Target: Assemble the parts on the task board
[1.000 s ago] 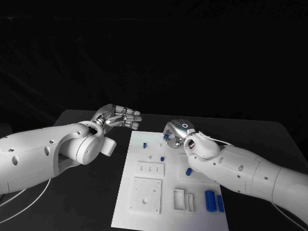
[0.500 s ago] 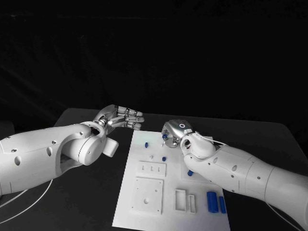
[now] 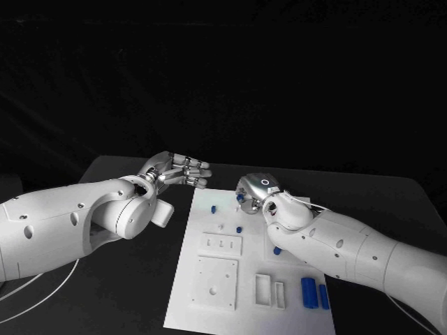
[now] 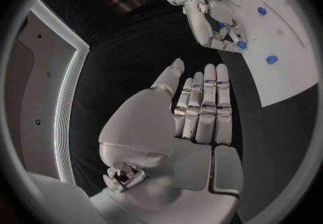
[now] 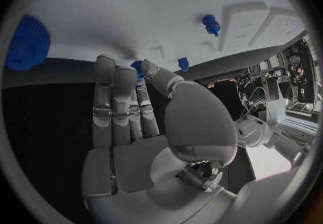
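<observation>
Right hand (image 3: 252, 193), thumb and fingers (image 5: 118, 104) pinching a small blue part (image 5: 138, 67) at the far edge of the task board (image 3: 216, 307); left hand (image 3: 178, 171), fingers straight and together, empty; the light pinch risks dropping it.
</observation>
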Controlling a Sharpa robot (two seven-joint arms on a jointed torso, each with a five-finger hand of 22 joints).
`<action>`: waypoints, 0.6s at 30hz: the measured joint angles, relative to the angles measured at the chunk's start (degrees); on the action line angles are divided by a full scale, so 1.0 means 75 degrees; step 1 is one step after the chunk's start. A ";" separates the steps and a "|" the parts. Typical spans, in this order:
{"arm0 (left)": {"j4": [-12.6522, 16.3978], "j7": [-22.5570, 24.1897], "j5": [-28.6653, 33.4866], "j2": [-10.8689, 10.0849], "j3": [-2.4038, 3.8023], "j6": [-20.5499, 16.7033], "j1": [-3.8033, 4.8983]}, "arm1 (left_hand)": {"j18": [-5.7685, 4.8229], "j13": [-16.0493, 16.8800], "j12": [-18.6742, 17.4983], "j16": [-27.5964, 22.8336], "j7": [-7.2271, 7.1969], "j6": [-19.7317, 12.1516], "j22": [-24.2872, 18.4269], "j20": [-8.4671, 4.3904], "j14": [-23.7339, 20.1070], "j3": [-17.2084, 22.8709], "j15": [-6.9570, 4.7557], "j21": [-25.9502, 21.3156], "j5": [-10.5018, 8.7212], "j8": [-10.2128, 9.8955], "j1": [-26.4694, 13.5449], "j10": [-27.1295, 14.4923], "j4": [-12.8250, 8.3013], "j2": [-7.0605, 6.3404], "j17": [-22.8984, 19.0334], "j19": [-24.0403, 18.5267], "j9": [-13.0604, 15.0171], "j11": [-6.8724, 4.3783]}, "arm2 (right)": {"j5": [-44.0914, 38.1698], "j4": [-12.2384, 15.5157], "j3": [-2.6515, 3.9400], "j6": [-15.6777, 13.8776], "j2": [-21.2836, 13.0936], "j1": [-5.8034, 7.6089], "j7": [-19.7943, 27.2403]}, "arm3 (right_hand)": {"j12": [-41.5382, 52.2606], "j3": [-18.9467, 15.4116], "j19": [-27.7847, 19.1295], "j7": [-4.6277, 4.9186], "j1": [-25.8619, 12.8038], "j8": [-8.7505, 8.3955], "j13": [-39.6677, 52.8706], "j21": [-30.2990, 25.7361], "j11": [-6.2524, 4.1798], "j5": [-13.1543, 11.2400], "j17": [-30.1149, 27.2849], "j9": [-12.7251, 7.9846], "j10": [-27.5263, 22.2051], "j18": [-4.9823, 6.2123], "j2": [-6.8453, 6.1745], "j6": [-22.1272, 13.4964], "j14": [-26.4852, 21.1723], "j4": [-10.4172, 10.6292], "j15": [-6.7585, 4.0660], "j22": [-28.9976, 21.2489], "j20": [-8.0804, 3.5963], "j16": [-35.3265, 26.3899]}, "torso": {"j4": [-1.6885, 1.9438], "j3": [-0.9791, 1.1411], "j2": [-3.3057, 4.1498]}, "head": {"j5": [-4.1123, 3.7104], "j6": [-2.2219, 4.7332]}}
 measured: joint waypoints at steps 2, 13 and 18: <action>0.0000 -0.0001 -0.0001 -0.0001 0.0000 0.0003 0.0002 | 0.0000 0.0000 0.0000 0.0000 0.0000 0.0000 0.0000 0.0000 0.0000 0.0000 0.0000 0.0000 0.0000 0.0000 0.0000 0.0000 0.0000 0.0000 0.0000 0.0000 0.0000 0.0000 | -0.0019 -0.0002 0.0001 0.0008 0.0001 0.0002 -0.0002 | -0.0005 0.0027 0.0000 -0.0001 0.0002 0.0000 0.0000 -0.0037 0.0000 0.0000 -0.0010 0.0000 0.0000 -0.0001 -0.0001 0.0000 0.0009 -0.0006 0.0009 0.0030 0.0000 0.0000 | -0.0007 0.0000 0.0007 | 0.0012 0.0001; -0.0045 -0.0007 -0.0011 0.0020 0.0001 0.0018 0.0004 | -0.0001 -0.0001 0.0000 0.0000 0.0000 0.0000 -0.0016 -0.0029 0.0000 0.0000 0.0000 -0.0057 0.0000 0.0000 0.0000 0.0000 0.0000 0.0000 -0.0001 0.0029 0.0000 0.0000 | -0.0079 -0.0069 0.0001 0.0018 0.0037 0.0001 -0.0011 | 0.0034 0.0050 0.0000 -0.0033 0.0009 -0.0022 0.0004 -0.0111 -0.0042 -0.0001 -0.0040 0.0000 0.0018 -0.0002 -0.0009 0.0031 0.0011 0.0016 0.0011 0.0079 0.0001 -0.0057 | -0.0010 -0.0004 0.0029 | 0.0023 0.0017; -0.0057 -0.0011 -0.0014 0.0026 0.0000 0.0025 0.0005 | -0.0001 -0.0001 0.0000 0.0000 0.0000 0.0000 -0.0015 -0.0029 0.0000 0.0000 0.0000 -0.0057 0.0000 0.0000 0.0000 0.0000 0.0000 0.0000 -0.0001 0.0029 0.0000 0.0000 | -0.0055 -0.0140 -0.0004 0.0011 0.0071 -0.0004 0.0006 | 0.0035 0.0107 0.0040 0.0007 0.0009 0.0049 0.0004 -0.0170 -0.0118 -0.0002 -0.0072 0.0027 -0.0159 0.0008 -0.0009 -0.0197 0.0009 0.0073 0.0010 0.0091 0.0040 -0.0089 | -0.0010 -0.0004 0.0033 | 0.0039 0.0017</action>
